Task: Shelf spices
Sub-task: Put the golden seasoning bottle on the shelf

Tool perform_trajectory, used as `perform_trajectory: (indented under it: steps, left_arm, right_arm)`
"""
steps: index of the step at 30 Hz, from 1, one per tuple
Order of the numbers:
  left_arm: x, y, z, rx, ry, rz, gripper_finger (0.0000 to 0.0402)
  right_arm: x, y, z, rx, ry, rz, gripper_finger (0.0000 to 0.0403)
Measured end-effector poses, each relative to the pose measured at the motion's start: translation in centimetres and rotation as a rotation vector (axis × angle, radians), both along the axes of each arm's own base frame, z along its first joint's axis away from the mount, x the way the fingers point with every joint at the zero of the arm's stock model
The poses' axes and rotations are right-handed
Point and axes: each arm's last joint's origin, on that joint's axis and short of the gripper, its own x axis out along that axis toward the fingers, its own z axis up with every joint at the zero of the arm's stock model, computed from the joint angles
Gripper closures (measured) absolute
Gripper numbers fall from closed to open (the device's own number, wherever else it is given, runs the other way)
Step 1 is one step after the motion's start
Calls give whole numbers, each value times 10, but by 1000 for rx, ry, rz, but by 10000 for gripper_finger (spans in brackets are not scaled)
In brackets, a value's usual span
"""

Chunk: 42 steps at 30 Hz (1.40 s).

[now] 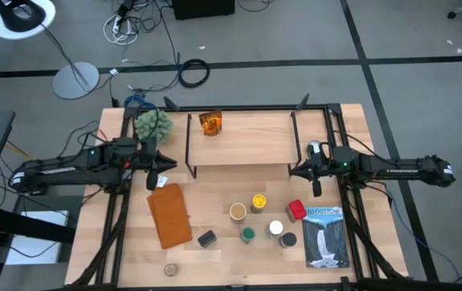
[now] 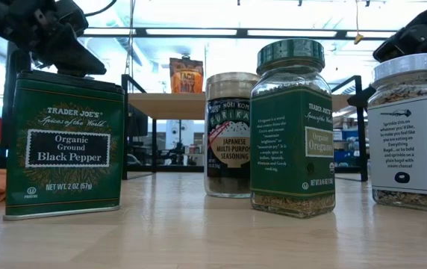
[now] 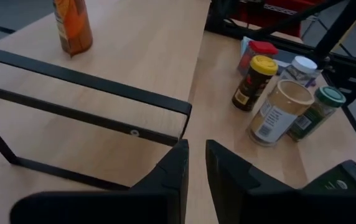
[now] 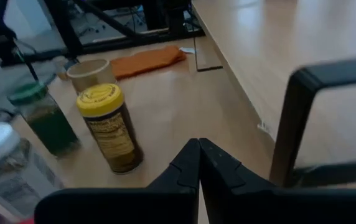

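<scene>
I had one orange pouch [image 1: 210,123] up on the shelf [image 1: 247,149]; the other spices [image 1: 257,202] stood on the tabletop [image 1: 215,263] in front. My left pincer [image 1: 160,156] held nothing, fingers slightly apart; my right pincer [image 1: 294,170] was empty, pressed together. Next, I judged, came reaching for another spice. Labels read Trader Joe's Organic Ground Black Pepper [image 2: 66,146], Oregano [image 2: 292,127].

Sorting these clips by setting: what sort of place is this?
Probably a robotics lab or workshop: a wooden table on grey floor with loose cables, a lamp stand, and open ceiling lighting in the low view.
</scene>
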Motion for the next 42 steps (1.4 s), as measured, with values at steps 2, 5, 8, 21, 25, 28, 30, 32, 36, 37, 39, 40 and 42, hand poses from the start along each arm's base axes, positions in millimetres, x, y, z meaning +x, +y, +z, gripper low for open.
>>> perform_trajectory:
  steps: [2, 5, 8, 21, 25, 28, 30, 32, 36, 37, 39, 40, 42]
  left_arm:
    - [0, 0, 0, 2, 0, 4, 342]
    - [0, 0, 0, 2, 1, 5, 342]
    - [0, 0, 0, 9, 1, 4, 342]
    - [2, 1, 5, 26, -49, 28, 342]
    - [2, 2, 5, 32, -48, 43, 342]
    - [2, 2, 5, 32, -48, 43, 342]
    - [2, 2, 5, 32, -48, 44, 342]
    - [2, 2, 5, 32, -48, 43, 342]
    - [2, 2, 5, 32, -47, 43, 342]
    - [2, 2, 5, 32, -47, 43, 342]
    - [2, 2, 5, 31, -47, 44, 342]
    - [2, 2, 5, 29, -47, 44, 342]
    - [2, 2, 5, 28, -47, 44, 342]
  right_arm:
    - [0, 0, 1, -40, -6, 10, 392]
    - [0, 0, 2, -46, -18, 10, 392]
    - [0, 0, 2, -42, -21, 9, 392]
    - [1, 0, 7, 132, -75, -17, 392]
    - [2, 0, 9, 155, -92, -21, 392]
    - [2, 1, 9, 203, -91, -20, 392]
    - [2, 3, 9, 224, -88, -8, 393]
    - [2, 5, 9, 223, -87, 13, 398]
    - [3, 13, 7, 220, -69, 36, 400]
    - [4, 15, 8, 218, -57, 29, 401]
    - [5, 20, 12, 207, -35, 19, 401]
    - [6, 23, 15, 198, -22, 13, 401]
    - [8, 30, 22, 167, 12, -4, 401]
